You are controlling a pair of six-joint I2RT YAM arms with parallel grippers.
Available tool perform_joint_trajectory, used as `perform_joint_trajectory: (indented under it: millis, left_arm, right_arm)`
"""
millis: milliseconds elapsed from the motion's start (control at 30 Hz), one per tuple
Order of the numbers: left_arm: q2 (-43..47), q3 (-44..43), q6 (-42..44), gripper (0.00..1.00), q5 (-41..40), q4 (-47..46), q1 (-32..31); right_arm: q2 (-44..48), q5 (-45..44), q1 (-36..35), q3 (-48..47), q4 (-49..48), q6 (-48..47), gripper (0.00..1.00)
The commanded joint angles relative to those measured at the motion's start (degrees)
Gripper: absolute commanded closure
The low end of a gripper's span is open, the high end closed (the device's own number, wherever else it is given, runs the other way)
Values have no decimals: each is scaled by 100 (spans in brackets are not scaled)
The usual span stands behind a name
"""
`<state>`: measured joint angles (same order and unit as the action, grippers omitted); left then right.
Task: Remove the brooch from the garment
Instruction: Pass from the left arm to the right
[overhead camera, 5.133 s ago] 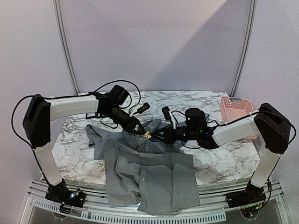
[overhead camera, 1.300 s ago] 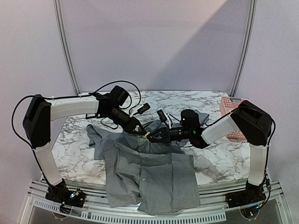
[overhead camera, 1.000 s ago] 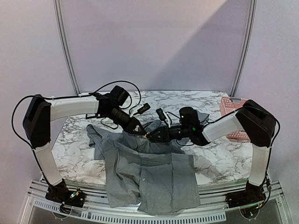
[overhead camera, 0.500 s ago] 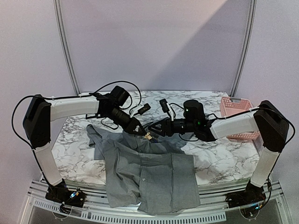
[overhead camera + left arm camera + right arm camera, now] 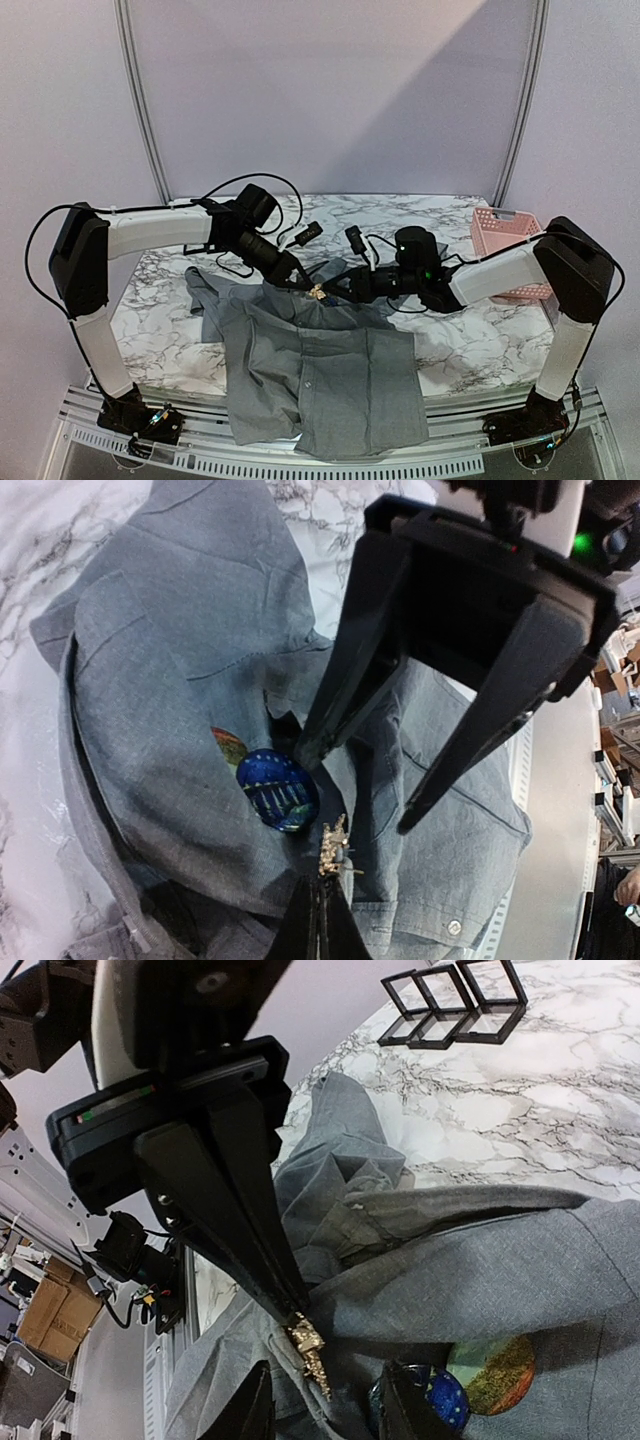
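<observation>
Wrist cams show L gripper pinching brooch; R gripper agape.

top camera looks down from behind; both close wrist cameras share the brooch.

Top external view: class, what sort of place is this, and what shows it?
Probably a robotics lab test cell, not a home: a left arm and right arm bolted to a metal rail at a marble-patterned table, plain backdrop panels behind, cardboard boxes seen in the right wrist view.
</observation>
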<state>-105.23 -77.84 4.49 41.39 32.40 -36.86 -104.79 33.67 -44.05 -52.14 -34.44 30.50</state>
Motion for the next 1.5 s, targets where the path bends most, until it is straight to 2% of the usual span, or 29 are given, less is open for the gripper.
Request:
perform_joint_trajectory:
  millis: [0, 200, 467, 1267, 1467]
  left_arm:
    - [163, -55, 36, 100, 133, 47, -76]
    - [162, -55, 27, 100, 133, 47, -76]
    - [159, -56, 25, 100, 98, 61, -76]
    - [129, -66, 25, 100, 63, 66, -76]
    - [125, -71, -22, 100, 11, 52, -76]
  right_arm:
    - [-263, 117, 33, -209, 77, -59, 67]
    - [-387, 230, 37, -310, 66, -79, 73]
    - [-536, 480, 28, -427, 120, -76, 74]
    - [-750, 789, 21, -543, 138, -43, 90]
    - [-715, 700, -14, -514, 139, -46, 100]
